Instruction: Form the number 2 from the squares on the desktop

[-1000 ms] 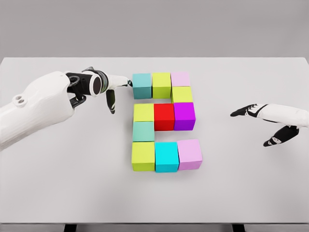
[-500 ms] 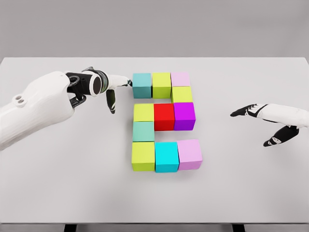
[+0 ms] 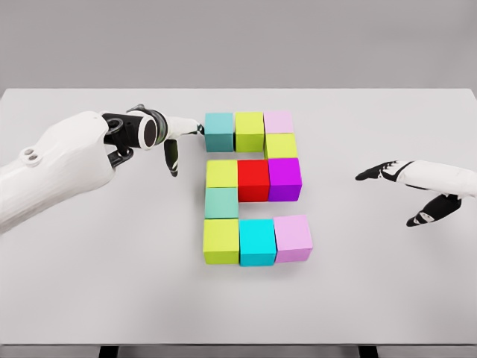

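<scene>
Currently the squares form a near-complete figure 2 at the centre of the tabletop. Top row: the teal cube, a lime cube and a pale pink cube, with a second lime cube just below the pink one. Middle row: lime, the red cube and the purple cube. A mint cube links down to the bottom row of lime, the cyan cube and the lilac cube.

The left hand sits just beside the teal cube, with one extended fingertip at or very near its left face; contact cannot be confirmed. The remaining fingers hang loosely downward and grip nothing.

Risk assessment:
- A further push to the right is likely to transfer through the teal cube into the whole top row, since those cubes sit side by side. The pink end cube could slide out of line.
- An off-centre push could rotate the teal cube and open a gap.
- A careless retraction could let the drooping fingers clip the lime cube at the left of the middle row.
- The lilac cube sits slightly skewed; correcting it could disturb the cyan cube.

The right hand hovers well apart on the right, fingers spread and empty.
</scene>
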Robot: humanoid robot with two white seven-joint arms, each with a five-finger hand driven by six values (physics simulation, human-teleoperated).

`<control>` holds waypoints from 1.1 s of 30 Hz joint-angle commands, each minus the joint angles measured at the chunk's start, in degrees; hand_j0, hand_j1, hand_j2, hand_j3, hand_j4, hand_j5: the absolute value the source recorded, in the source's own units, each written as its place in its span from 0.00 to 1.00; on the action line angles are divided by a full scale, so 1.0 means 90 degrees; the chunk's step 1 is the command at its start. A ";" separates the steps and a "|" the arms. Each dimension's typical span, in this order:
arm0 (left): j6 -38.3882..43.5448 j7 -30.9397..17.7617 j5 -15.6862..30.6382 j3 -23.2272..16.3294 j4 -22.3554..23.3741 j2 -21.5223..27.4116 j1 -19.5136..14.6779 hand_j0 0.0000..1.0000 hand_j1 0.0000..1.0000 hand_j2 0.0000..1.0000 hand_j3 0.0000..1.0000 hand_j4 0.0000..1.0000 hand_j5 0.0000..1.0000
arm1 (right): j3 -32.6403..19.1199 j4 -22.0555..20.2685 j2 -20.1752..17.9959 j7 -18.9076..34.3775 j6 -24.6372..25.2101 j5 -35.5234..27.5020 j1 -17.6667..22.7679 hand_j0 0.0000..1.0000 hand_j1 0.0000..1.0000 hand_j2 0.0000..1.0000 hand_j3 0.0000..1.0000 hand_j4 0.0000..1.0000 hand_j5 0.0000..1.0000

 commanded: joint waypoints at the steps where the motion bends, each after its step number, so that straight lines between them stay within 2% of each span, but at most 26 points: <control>1: -0.0016 0.0001 -0.0029 0.0002 0.0001 0.0000 0.0000 1.00 1.00 1.00 1.00 1.00 1.00 | -0.0003 -0.0007 -0.0009 -0.0002 0.0016 -0.0040 0.0000 1.00 1.00 1.00 1.00 1.00 1.00; 33: -0.0016 0.0001 -0.0029 0.0012 -0.0028 -0.0019 0.0010 1.00 1.00 1.00 1.00 1.00 1.00 | 0.0017 -0.0104 -0.0009 -0.0002 0.0016 -0.0040 0.0010 1.00 1.00 1.00 1.00 1.00 1.00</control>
